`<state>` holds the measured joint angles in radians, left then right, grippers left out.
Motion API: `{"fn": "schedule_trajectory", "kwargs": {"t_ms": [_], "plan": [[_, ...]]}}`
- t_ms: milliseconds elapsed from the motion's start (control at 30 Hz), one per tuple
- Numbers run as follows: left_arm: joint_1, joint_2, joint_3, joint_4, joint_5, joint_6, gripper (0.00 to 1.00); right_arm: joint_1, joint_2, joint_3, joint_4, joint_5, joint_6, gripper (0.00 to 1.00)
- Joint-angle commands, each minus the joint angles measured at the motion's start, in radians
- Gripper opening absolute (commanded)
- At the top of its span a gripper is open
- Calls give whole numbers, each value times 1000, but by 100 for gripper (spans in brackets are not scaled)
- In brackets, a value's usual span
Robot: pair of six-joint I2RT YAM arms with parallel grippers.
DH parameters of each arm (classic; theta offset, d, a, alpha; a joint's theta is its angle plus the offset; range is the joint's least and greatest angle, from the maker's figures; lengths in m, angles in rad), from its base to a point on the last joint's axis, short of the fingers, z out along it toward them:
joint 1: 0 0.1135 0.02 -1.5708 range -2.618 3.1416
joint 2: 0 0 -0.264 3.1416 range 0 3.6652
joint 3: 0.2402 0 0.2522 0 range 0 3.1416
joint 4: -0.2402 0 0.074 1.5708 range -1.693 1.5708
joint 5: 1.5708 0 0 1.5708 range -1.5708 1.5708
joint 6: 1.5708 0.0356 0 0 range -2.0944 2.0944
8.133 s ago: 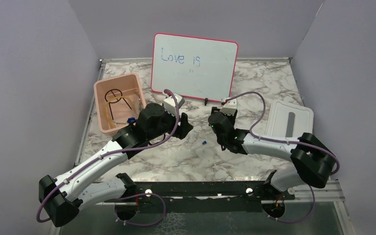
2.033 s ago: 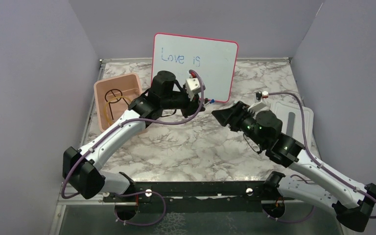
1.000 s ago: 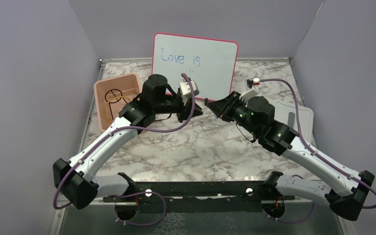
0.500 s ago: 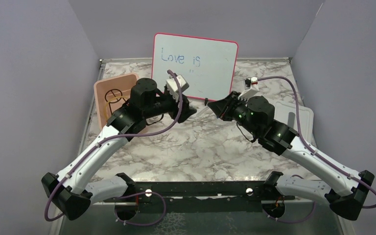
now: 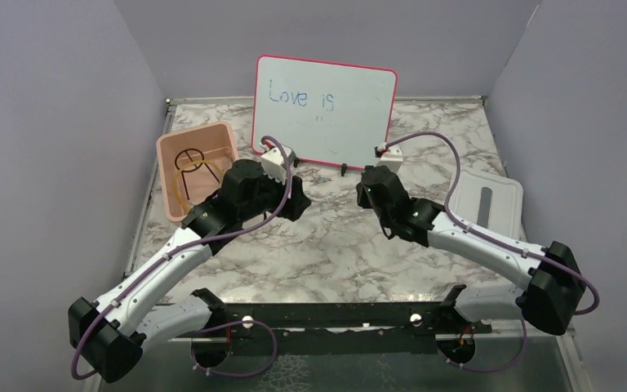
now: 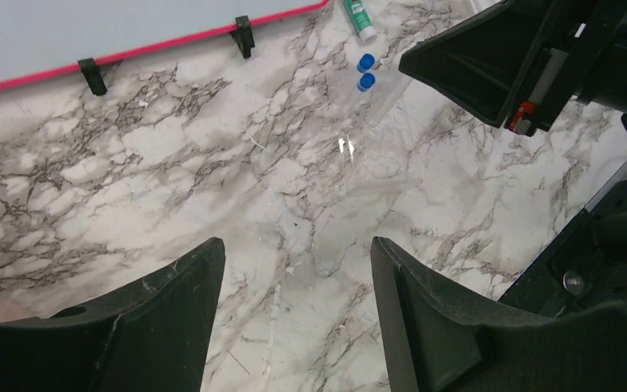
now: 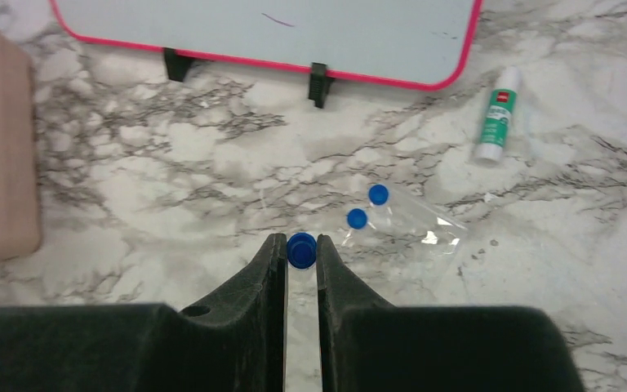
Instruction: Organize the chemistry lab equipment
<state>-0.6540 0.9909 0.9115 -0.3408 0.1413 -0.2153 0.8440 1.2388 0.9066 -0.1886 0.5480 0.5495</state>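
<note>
Tubes (image 7: 412, 222) with blue caps are hardly showing from above. That view is giving the layout instead: one pink bin (image 5: 198, 131) is sitting at the far left of the bench (image 5: 326, 253), holding one black tripod (image 5: 189, 157) and some tan tubing (image 5: 181, 194). One whiteboard (image 5: 324, 106) is standing at the back and one white lid (image 5: 465, 196) is lying at the right. The left gripper (image 5: 296, 204) and right gripper (image 5: 366, 189) are hovering near each other in front of the whiteboard. From the left wrist, the left gripper is standing wide open and carrying nothing, with bare bench between its fingers. Two tubes are lying side by side beyond it, caps toward the whiteboard, with one green glue stick (image 6: 360, 18) just past them. From the right wrist, the right gripper is pinching a third tube (image 7: 301, 249), its jaws nearly shut on the blue cap and the clear body poking out past the tips. The two loose tubes are lying just ahead and to the right. That is making three tubes in all: one being held, two waiting. The step in hand is looking like the carrying of this tube. The next move is probably calling for lowering it to the bench beside the other two and letting go, without knocking the pair.
</note>
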Motion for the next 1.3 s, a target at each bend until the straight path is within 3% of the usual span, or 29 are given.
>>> {"fn": "schedule_trajectory", "kwargs": {"t_ms": [0, 233, 833, 900, 1067, 1267], "plan": [[2, -9, -42, 40, -35, -72, 69, 4, 67, -16, 26, 186, -6, 9], [2, -6, -68, 53, -35, -87, 69, 20, 167, -11, 46, 281, 44, 9], [2, -2, -82, 51, -37, -89, 69, 21, 274, -49, 139, 255, 61, 9], [2, -3, -83, 50, -37, -87, 69, 21, 284, -46, 138, 257, 58, 12], [2, 0, -81, 49, -39, -85, 69, 21, 300, -61, 155, 243, 48, 32], [3, -1, -82, 46, -41, -84, 69, 21, 279, -52, 130, 223, 76, 39]]}}
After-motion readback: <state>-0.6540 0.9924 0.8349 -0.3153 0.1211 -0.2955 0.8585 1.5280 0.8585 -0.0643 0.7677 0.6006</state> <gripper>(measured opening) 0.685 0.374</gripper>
